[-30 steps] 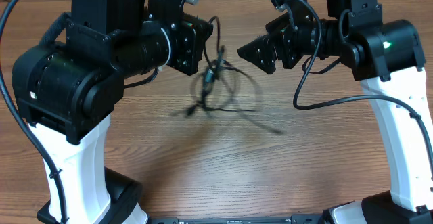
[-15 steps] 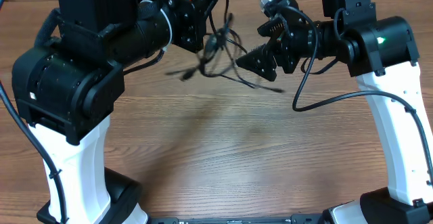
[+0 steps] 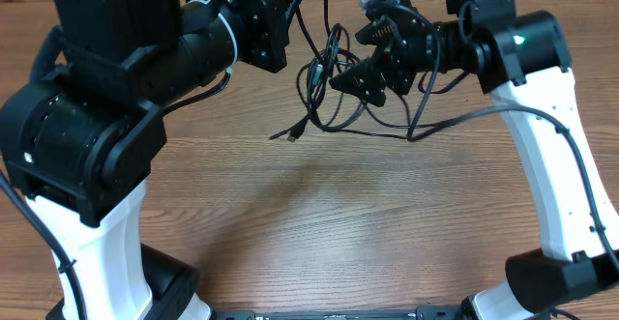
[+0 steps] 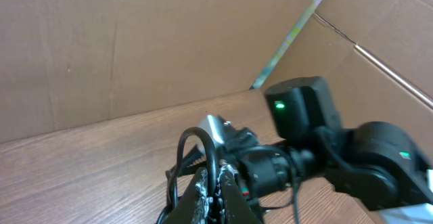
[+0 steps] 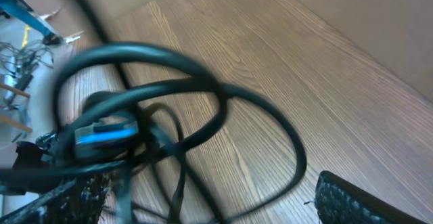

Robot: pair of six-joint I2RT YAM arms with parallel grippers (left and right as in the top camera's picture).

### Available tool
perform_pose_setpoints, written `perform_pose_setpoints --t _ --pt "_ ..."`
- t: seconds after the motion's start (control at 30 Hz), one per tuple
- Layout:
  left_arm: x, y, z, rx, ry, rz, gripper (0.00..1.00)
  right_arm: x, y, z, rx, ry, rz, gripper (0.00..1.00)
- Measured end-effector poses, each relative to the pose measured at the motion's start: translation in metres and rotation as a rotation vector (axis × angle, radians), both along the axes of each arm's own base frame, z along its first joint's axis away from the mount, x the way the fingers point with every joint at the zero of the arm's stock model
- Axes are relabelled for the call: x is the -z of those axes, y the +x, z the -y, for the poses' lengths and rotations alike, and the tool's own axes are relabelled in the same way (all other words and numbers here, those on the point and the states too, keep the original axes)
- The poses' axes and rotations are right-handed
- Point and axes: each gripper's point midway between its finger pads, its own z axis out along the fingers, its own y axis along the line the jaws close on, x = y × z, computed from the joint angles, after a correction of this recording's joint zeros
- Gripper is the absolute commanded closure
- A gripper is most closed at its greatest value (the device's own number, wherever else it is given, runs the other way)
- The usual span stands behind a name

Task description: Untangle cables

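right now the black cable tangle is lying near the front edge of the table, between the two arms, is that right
Not quite. The cables are not near the front edge. The overhead view shows the black tangle over the far part of the table, between the left gripper and the right gripper. The rest holds: it is between the two arms.

Table (image 3: 319, 233): brown wood-grain top, grain running left to right. Cables (image 3: 334, 83) sit tangled over the far part. Most loops look raised off the wood. The lowest strands and one plug (image 3: 290, 134) hang well above it too. Faint blurred shadow on the wood just nearer than the cables. Left arm base (image 3: 160, 281) stands well nearer and left of the cables, right arm base (image 3: 546, 276) well nearer and right.
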Motion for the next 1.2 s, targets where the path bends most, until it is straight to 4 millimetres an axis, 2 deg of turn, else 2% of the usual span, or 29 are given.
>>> perform_pose_setpoints --t 0.03,0.07,0.13,0.17,0.33,0.53,0.57,0.6,0.63,0.67,0.8,1.2 --pt "-0.001 -0.001 -0.001 -0.001 -0.001 0.002 0.96 0.002 0.002 -0.002 -0.006 0.006 -0.003 0.27" --pt "-0.001 -0.001 -0.001 -0.003 -0.001 0.003 0.96 0.003 0.004 -0.003 -0.009 0.011 -0.008 0.48" --pt "-0.002 -0.001 -0.002 -0.007 -0.001 0.006 0.96 0.005 0.004 -0.004 -0.019 0.016 -0.009 0.85" --pt "-0.002 -0.001 -0.003 -0.012 0.001 0.006 0.96 0.006 0.005 -0.005 -0.023 0.018 -0.012 0.96" --pt "0.000 0.002 -0.007 -0.040 0.012 0.004 0.96 0.013 0.008 -0.007 -0.026 0.017 -0.036 0.96" --pt "0.008 0.006 -0.017 -0.099 0.043 -0.014 0.96 0.019 0.011 -0.008 -0.026 0.014 -0.049 0.96" --pt "0.008 0.006 -0.018 -0.107 0.045 -0.013 0.96 0.018 0.011 -0.008 -0.027 0.015 -0.048 0.76" --pt "0.008 0.007 -0.019 -0.111 0.046 -0.012 0.96 0.018 0.011 -0.008 -0.026 0.015 -0.049 0.35" --pt "0.008 0.007 -0.019 -0.115 0.047 -0.012 0.96 0.018 0.011 -0.007 -0.025 0.014 -0.047 0.24" --pt "0.008 0.007 -0.020 -0.118 0.048 -0.011 0.96 0.018 0.011 -0.007 -0.024 0.015 -0.050 0.20" --pt "0.007 0.008 -0.020 -0.121 0.046 -0.008 0.96 0.018 0.012 -0.007 -0.025 0.016 -0.040 0.13" --pt "-0.012 0.004 -0.007 -0.049 -0.019 0.044 0.96 0.014 0.017 -0.009 -0.020 0.027 -0.019 0.11"
